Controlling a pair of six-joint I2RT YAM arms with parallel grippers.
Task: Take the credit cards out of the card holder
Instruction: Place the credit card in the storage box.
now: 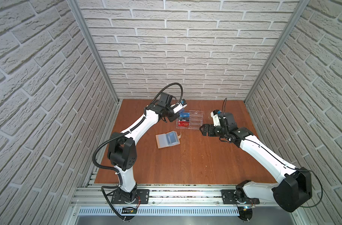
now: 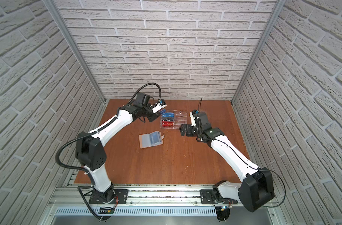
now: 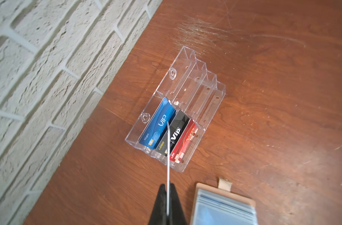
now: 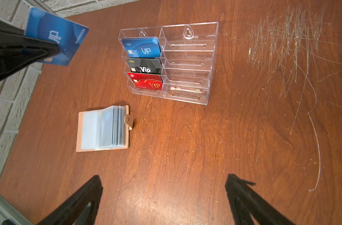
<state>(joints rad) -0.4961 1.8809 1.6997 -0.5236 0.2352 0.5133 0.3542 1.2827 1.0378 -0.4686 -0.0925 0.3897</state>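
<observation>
As frosted sleeves [image 4: 107,127] fan, card holder [image 4: 79,134] lies flat

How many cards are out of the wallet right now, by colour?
Blue: 2, a blue card in the clear rack and a held blue card in the shut left gripper
Black: 1, the black card in the rack
Red: 1, the red card in the rack
Total: 4
</observation>
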